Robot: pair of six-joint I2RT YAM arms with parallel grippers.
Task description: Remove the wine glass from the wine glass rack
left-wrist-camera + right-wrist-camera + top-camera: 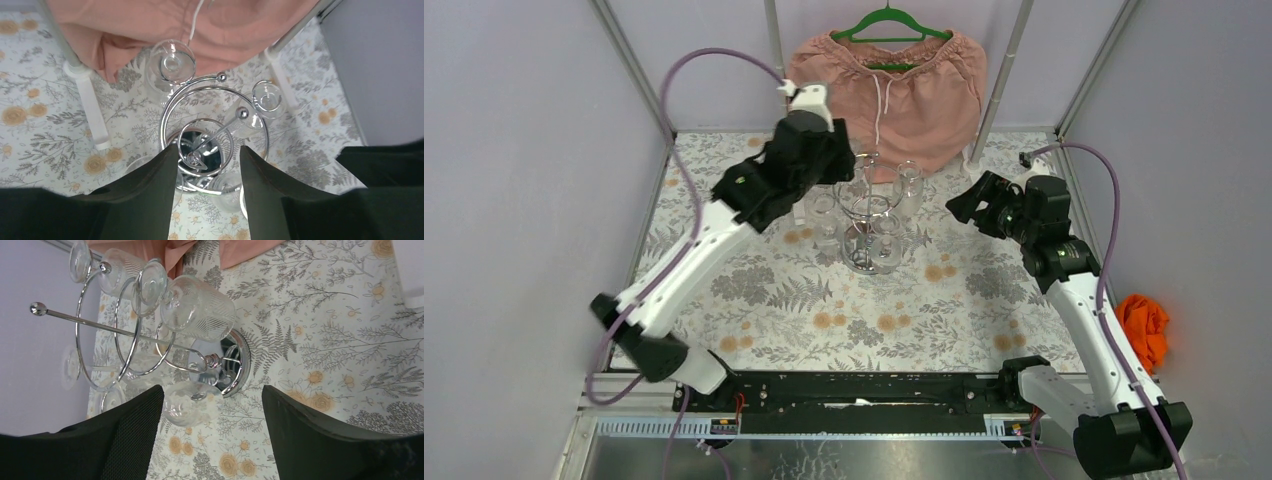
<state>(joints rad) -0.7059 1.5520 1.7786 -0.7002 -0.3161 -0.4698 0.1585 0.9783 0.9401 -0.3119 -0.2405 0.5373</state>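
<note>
The chrome wine glass rack (pixel 865 222) stands at mid-table with several clear wine glasses hanging bowl-down from its wire loops. My left gripper (pixel 828 168) hovers right above the rack, open and empty. In the left wrist view its dark fingers (pixel 167 172) flank the rack's rings (pixel 215 131) from above, with one glass (pixel 172 62) beyond them and another (pixel 223 187) between the fingers, lower down. My right gripper (pixel 956 206) is open and empty, just right of the rack. In the right wrist view the rack's mirror base (pixel 238 365) and a patterned glass (pixel 200 309) lie ahead, and a lower glass (pixel 190 404) is near the left finger.
Pink shorts (pixel 894 85) hang on a green hanger from a clothes rail behind the rack, whose white feet (pixel 92 112) stand close by. An orange cloth (pixel 1144 325) lies by the right wall. Grey walls enclose the floral tablecloth (pixel 904 310).
</note>
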